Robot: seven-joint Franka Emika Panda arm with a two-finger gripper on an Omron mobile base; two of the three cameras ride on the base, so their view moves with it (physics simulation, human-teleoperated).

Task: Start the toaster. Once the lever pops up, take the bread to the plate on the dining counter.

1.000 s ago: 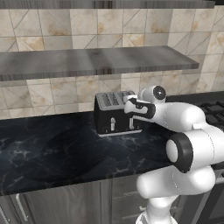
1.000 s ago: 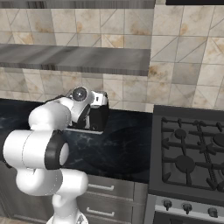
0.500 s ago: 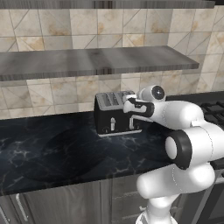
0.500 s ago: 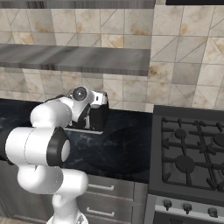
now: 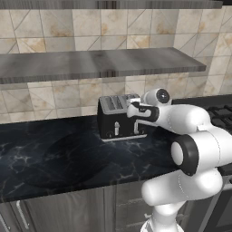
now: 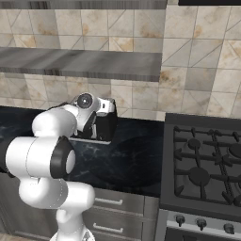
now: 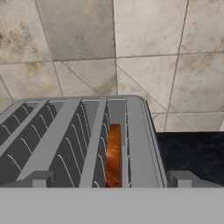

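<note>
While the white arm reaches over the black worktop (image 5: 68,158), its hand sits right at the front top edge of the toaster (image 5: 118,118).

From the left side, the toaster is a black box with a grey top. It stands on the worktop, close to the tiled wall (image 5: 54,97) and under a long grey shelf (image 5: 90,63). One small silvery lever (image 5: 117,131) shows low on its front. The gripper (image 5: 136,113) is at the toaster's right front corner, just above the other lever's spot. I cannot tell if it is touching the toaster or only very near it.

From the right side, the arm covers much of the toaster (image 6: 107,123). Only its right end and a bit of grey top peek out past the wrist. To the right of it there is bare worktop, and then a stove (image 6: 202,164) with dark burners.

Looking along the hand, the toaster's (image 7: 78,140) grey top is right below, with its long slots running away toward the wall. The bread (image 7: 113,155) is down in the slot at the right, and only its orange-brown edge shows. The two finger tips (image 7: 39,179) stand far apart, one at the left and one at the right. They hold nothing, and the toaster top lies between them.
</note>
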